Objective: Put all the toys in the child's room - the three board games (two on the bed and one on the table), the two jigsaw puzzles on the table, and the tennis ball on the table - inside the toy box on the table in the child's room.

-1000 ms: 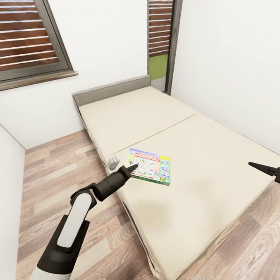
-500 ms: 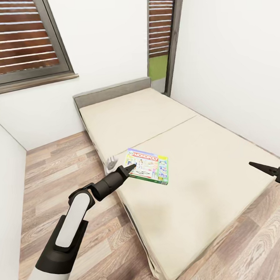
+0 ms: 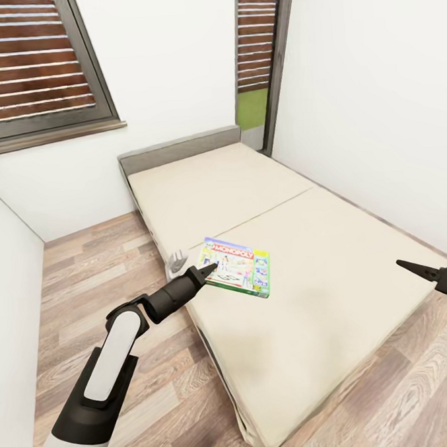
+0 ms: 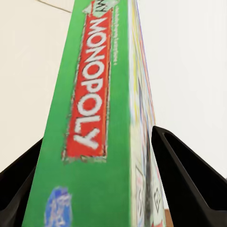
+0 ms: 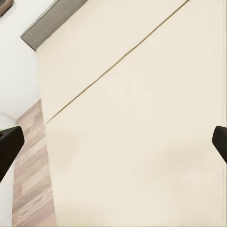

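My left fingers are pinching the near edge of the Monopoly board game. In the left wrist view the green side of the box with its red Monopoly banner stands squarely between the two black fingers, one on each flat face. Compared with a second ago, the box reads a little higher against the bed in the head view, and its gripped edge looks tipped up off the mattress, while the far edge seems to rest on it or sit just above; I cannot tell which. The head has shifted a touch too, so part of that change is the camera, but my left arm has drawn back slightly with the box following.

That tells me the grip has taken and the lift has begun. This is the one board game I can see on the bed; the toy box and table are somewhere behind this scene, so the carry is still all ahead.

My right fingers hang spread over the bed's near right corner, holding nothing, with bare mattress between the tips. The small grey shape at the bed's edge, just beside my left wrist, is part of my own arm.
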Robot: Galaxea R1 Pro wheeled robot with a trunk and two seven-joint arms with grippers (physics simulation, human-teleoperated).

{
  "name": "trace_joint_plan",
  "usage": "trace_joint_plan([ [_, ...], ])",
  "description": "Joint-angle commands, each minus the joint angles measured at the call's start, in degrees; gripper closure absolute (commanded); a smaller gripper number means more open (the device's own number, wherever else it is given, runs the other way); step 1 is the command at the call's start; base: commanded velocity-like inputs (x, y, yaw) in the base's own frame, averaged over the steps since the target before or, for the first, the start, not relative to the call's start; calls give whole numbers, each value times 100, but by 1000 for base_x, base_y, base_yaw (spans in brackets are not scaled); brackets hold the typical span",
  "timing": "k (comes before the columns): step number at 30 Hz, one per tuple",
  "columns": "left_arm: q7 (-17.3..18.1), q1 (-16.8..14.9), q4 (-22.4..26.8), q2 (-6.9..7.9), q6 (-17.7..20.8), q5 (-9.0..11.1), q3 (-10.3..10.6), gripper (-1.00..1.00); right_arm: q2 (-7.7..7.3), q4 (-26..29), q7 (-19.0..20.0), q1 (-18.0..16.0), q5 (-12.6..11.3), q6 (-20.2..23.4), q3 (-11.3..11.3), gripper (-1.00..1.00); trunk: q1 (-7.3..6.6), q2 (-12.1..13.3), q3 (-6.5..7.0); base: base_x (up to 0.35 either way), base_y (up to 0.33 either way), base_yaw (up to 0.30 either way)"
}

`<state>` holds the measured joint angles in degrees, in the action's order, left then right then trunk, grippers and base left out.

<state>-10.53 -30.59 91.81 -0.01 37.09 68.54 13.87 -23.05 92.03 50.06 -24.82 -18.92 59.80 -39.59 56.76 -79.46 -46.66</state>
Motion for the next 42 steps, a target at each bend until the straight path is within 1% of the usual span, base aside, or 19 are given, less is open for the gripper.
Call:
trace_joint_plan([
  [1, -55, -3, 8, 0, 22, 55, -1, 100, 0, 2, -5, -5, 28, 20, -1, -100, -23, 39, 15, 0, 0, 0],
  [10, -54, -1, 7, 1, 46, 54, -5, 100, 2, 6, -151, -6, 29, 20, 18, -100, -220, 400, 213, 0, 0, 0],
  [35, -53, 0, 12, 19, 68, 54, -14, 100, 3, 8, -193, -6, 21, 20, 30, -100, -769, 1403, 883, 0, 0, 0],
  [42, -40, 3, 10, 60, 100, 73, -181, 100, 3, 13, -190, -6, 20, 20, 30, -100, -923, 1684, 1074, 0, 0, 0],
])
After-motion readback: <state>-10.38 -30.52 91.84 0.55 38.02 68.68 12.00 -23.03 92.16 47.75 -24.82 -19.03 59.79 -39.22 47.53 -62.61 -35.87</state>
